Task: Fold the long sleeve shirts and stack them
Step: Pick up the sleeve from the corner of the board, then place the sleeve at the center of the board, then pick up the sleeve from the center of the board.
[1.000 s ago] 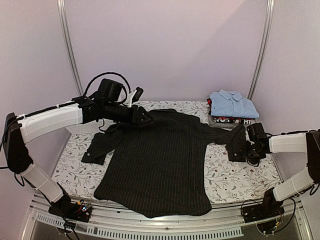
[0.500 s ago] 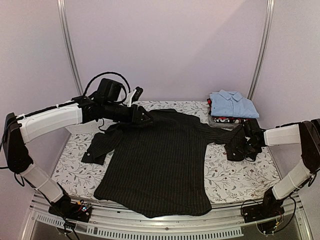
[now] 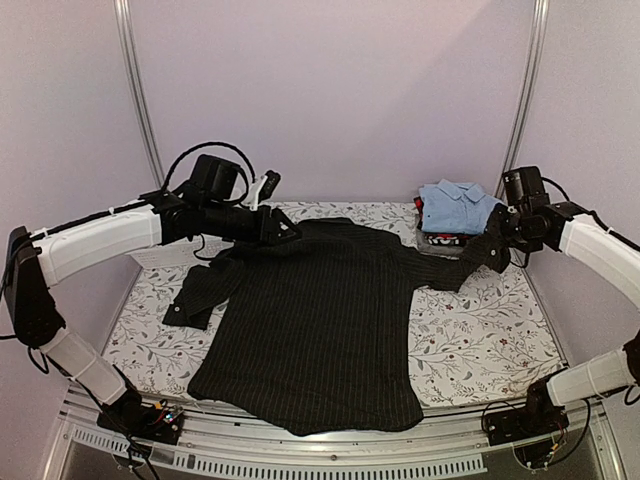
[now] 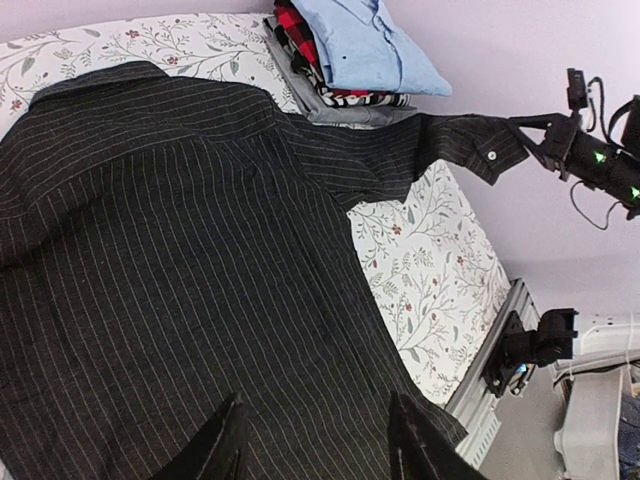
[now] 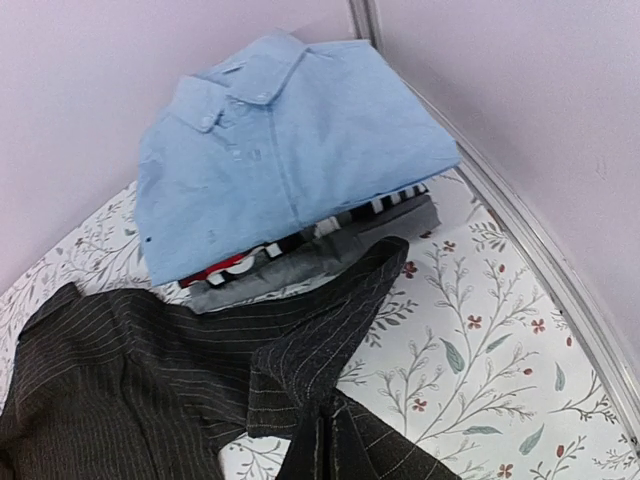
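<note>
black shirt [image 3: 320, 320] flat mid-frame. Its sleeve [image 3: 445, 270] is raised at frame right, cuff [image 4: 490, 150] clamped in right gripper [image 3: 497, 247]. left gripper [image 3: 285, 232] parted, empty, upper left. Suggest dragging the sleeve taut across the body, clear of light blue shirt [image 3: 462, 207].

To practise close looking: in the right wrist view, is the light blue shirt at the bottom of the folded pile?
No, the light blue shirt lies on top, with a grey folded garment beneath it.

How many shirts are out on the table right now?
2 plainly: the black pinstriped shirt spread mid-table, and the light blue shirt folded atop the far right pile. Folded layers beneath it may be more shirts.
</note>
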### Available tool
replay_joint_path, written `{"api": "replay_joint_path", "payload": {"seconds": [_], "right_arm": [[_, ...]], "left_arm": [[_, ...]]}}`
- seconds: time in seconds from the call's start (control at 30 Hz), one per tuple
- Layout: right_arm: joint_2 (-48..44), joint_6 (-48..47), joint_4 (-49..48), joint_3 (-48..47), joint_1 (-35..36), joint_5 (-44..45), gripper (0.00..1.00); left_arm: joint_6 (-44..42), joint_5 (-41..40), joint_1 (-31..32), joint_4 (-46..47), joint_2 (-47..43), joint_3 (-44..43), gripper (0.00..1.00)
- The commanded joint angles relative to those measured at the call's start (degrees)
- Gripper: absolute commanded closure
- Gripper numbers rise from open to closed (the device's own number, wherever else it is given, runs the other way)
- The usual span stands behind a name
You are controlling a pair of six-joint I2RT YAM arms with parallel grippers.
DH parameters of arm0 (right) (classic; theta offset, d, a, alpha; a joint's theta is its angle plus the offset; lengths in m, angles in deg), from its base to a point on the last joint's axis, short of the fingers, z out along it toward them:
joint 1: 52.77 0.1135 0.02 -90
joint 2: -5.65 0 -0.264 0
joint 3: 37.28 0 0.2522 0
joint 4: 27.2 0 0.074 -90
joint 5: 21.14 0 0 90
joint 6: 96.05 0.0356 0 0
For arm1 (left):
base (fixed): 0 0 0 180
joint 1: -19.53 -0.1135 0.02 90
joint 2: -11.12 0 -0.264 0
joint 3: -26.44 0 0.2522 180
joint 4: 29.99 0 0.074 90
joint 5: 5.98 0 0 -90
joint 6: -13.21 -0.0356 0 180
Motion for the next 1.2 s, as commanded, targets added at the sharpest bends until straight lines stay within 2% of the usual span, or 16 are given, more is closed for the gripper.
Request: {"api": "replay_joint_path", "payload": {"seconds": [0.0,0.13,0.27,0.4,0.43,0.5,0.6,0.7,0.83,1.0,1.17], "right_arm": [[1.74,-5.35,4.17,-4.86,8.09,3.04,1.00],[7.32,-6.92,5.00,-11.28,19.09,6.03,1.00],[17.24,-9.10,5.02,-18.54,30.99,7.28,1.00],[30.61,-10.32,4.59,-24.69,37.61,4.91,0.99],[32.53,-10.33,4.35,-25.39,38.26,3.81,0.95],[36.00,-9.69,2.71,-25.35,38.53,0.34,0.83],[35.83,-8.81,-0.74,-23.10,38.54,-2.20,0.63],[32.40,-7.94,-3.29,-20.07,38.41,-2.98,0.50],[28.94,-4.98,-4.27,-16.15,37.09,-4.38,0.47],[24.45,-1.10,-9.62,-9.07,33.73,-8.23,0.41],[22.56,-1.80,-21.48,0.06,27.86,-18.64,0.43]], "left_arm": [[-0.59,-0.26,-1.10,-1.01,-1.85,-0.81,0.53],[-0.57,-0.97,-1.28,-1.55,-2.09,-0.54,0.53],[0.13,-2.17,-1.78,-1.84,-2.51,0.81,0.53],[1.06,-2.88,-2.59,-1.91,-2.83,2.79,0.53],[1.24,-2.82,-2.75,-1.82,-2.82,3.20,0.53],[1.28,-2.48,-2.95,-1.73,-2.49,3.82,0.53],[1.28,-2.20,-2.99,-1.50,-2.04,4.64,0.52],[1.31,-0.14,-3.01,-0.14,-1.19,5.87,0.52],[0.99,3.88,-2.12,3.20,2.23,6.52,0.52],[0.84,0.33,1.66,3.42,7.93,4.37,0.52],[1.30,-0.79,4.67,3.37,12.37,2.08,0.52]]}}
